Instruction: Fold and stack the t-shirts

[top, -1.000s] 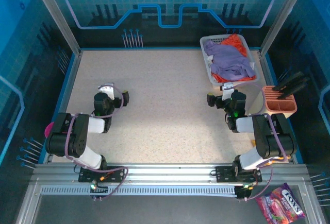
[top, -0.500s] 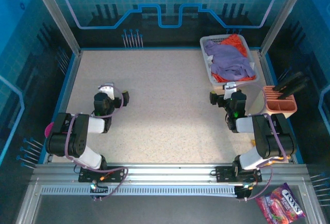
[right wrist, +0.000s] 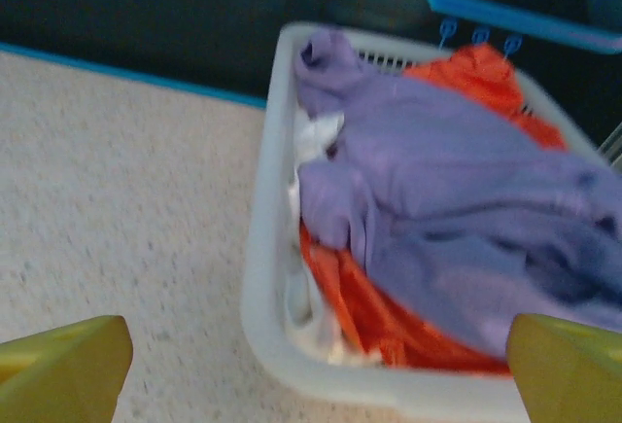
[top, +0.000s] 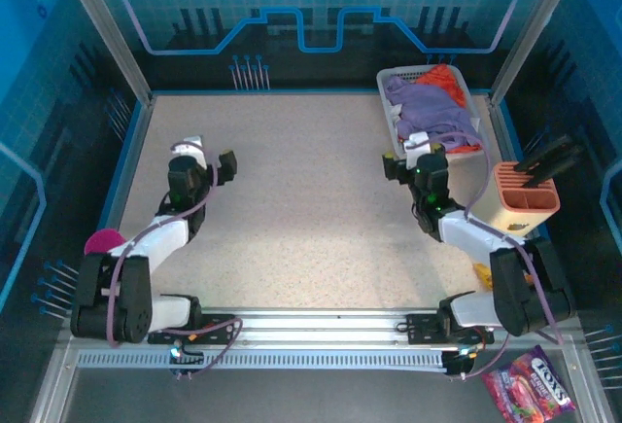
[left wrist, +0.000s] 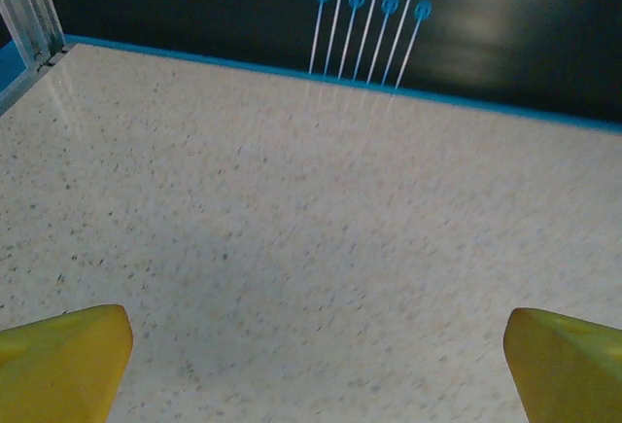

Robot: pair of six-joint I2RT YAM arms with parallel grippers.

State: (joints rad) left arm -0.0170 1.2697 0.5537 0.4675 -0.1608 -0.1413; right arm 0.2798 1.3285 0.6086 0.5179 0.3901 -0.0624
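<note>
lavender t-shirt (right wrist: pixel 457 199) is lying heaped over the orange-red t-shirt (right wrist: pixel 481 78) inside the white basket (right wrist: pixel 260 248), at the far right of the surface (top: pixel 292 199). your right jaws are hanging wide apart just short of the basket's near rim, gripping nothing. your left jaws are gaping too, well apart from both shirts.

Table (top: pixel 311 209): basket (top: pixel 387 102) at the far right corner. In the basket, two t-shirts: upper t-shirt (top: pixel 437 112) lies over lower t-shirt (top: pixel 445 78), which shows behind it and under its near edge. The right gripper (top: pixel 408 158) is just before the basket's near left corner. The left gripper (top: pixel 204 154) is over the table's left half, well apart from the basket. A compartmented holder (top: pixel 527 197) stands at the right edge, before the basket. A snack packet (top: pixel 530 389) lies off the table at near right.
</note>
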